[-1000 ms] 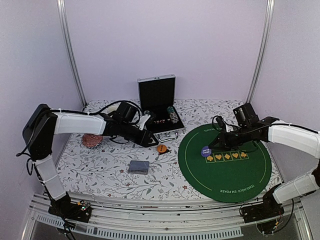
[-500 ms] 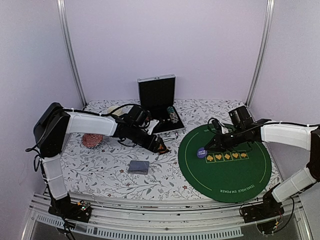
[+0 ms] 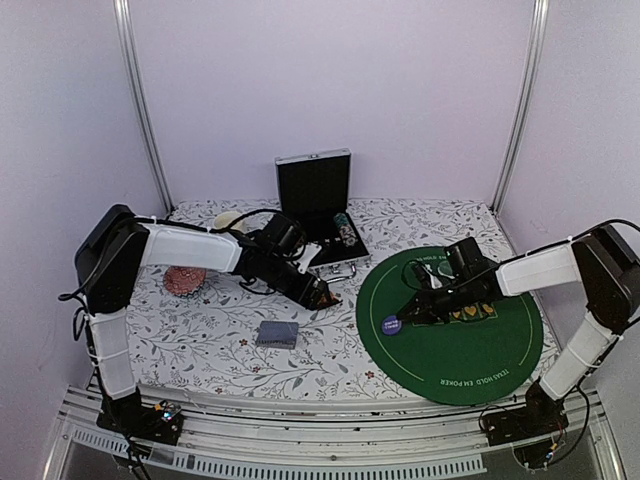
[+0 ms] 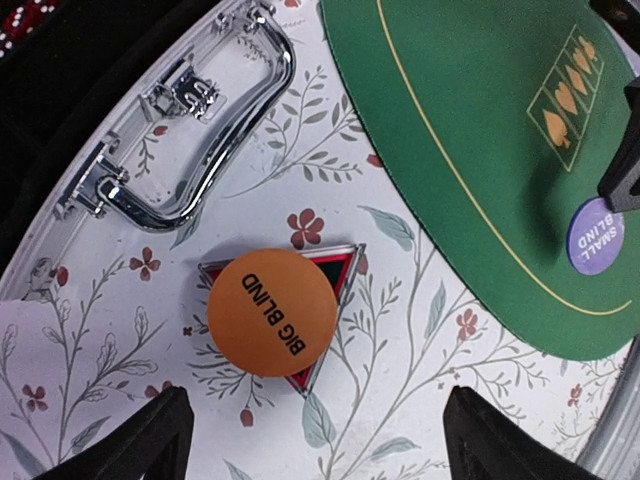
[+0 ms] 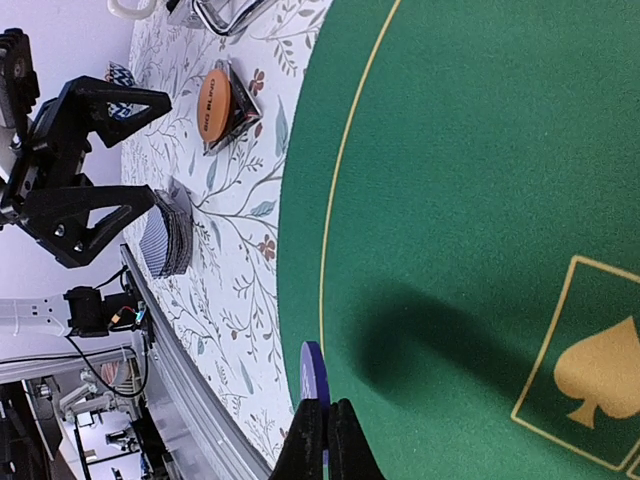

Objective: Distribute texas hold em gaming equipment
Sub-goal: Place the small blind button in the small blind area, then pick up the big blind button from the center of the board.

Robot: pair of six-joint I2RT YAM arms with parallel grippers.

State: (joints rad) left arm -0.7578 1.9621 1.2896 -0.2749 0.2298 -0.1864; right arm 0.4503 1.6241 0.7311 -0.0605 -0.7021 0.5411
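Top external: nearest the arm bases, the blue-grey card deck (image 3: 277,334) sits on the floral bench (image 3: 200,345), left of the round green poker mat (image 3: 470,365).

On the mat, right fingers (image 5: 320,432) are clenched on the purple SMALL BLIND disc (image 3: 390,324), pinching its rim. Right wrist sees it edge-on. The disc is at the mat's near-left part, just inside the yellow ring line (image 4: 450,170). Can't tell if it touches the felt.

Next out, left fingers (image 3: 318,293) are released and spread wide over the orange BIG BLIND disc (image 4: 272,312). Left wrist shows one tip on either side, neither touching it. That disc lies flat on the dark triangular marker (image 4: 342,262). Both are on the bench just off the mat's left edge, near the chrome handle (image 4: 200,130) of the case.

Further out, the reddish chip stack (image 3: 184,281) sits at bench left, well apart from the rest.

Far back, the open black case (image 3: 315,190) has its lid upright, with chip stacks (image 3: 345,232) inside. The cream mug (image 3: 228,220) is left of it, partly hidden by the left arm.
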